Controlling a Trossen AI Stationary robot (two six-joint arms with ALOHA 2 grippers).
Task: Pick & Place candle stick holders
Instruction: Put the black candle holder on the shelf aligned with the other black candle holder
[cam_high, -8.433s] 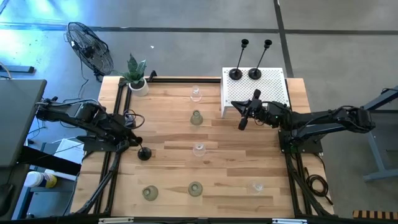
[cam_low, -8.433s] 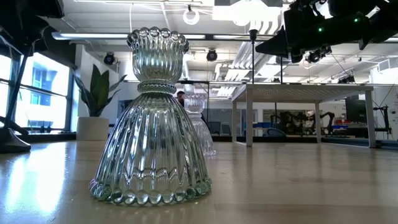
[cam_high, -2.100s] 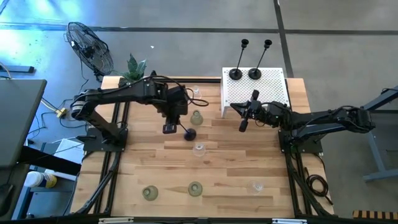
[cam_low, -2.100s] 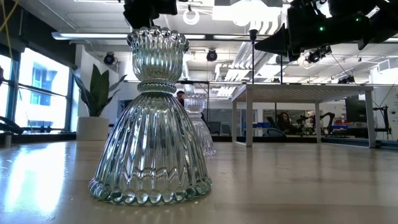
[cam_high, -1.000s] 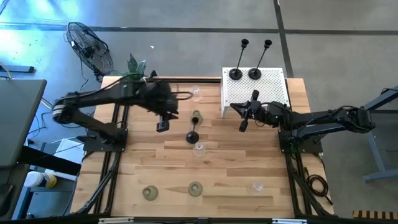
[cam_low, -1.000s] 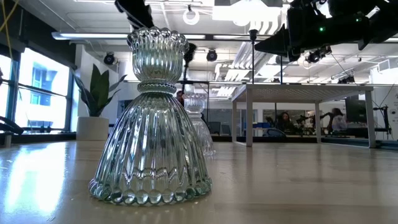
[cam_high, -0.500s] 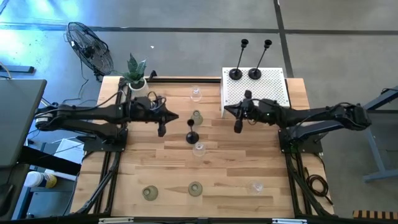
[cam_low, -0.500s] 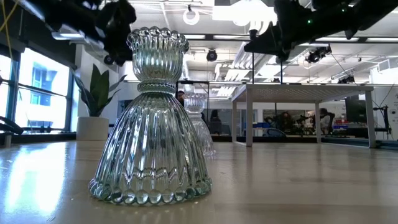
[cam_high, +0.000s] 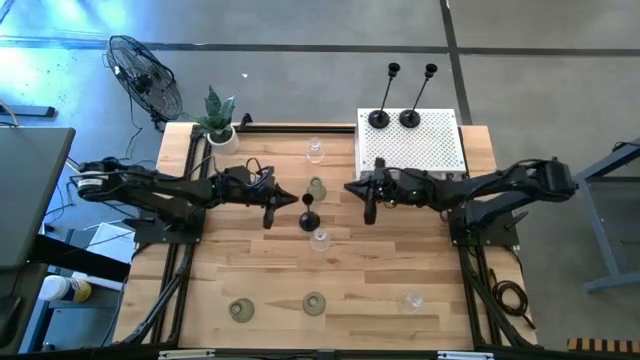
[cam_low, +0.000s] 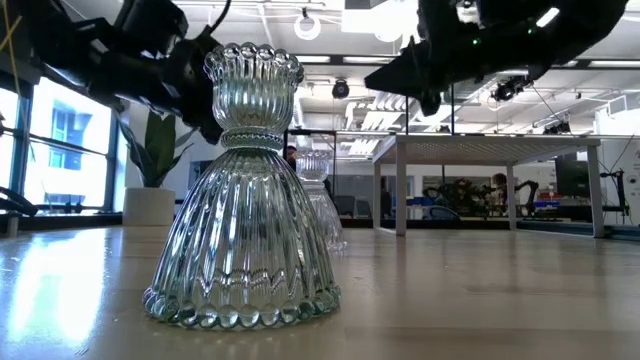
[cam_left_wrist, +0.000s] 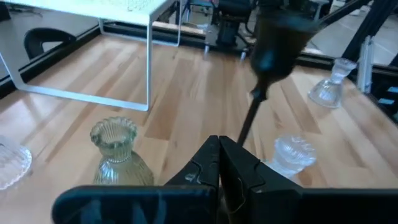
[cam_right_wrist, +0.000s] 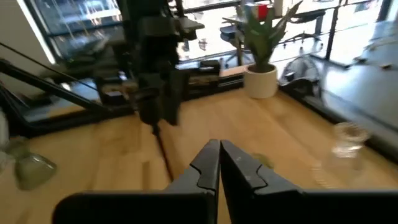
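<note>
No readable text, label, brand or number shows anywhere.

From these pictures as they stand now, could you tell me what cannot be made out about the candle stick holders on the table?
- Black holder: its base is cut off in the left wrist view, behind the shut left gripper.
- Clear holder near the front edge: too faint in the high view to show its shape.
- Low view: the big green glass holder hides most others.
</note>
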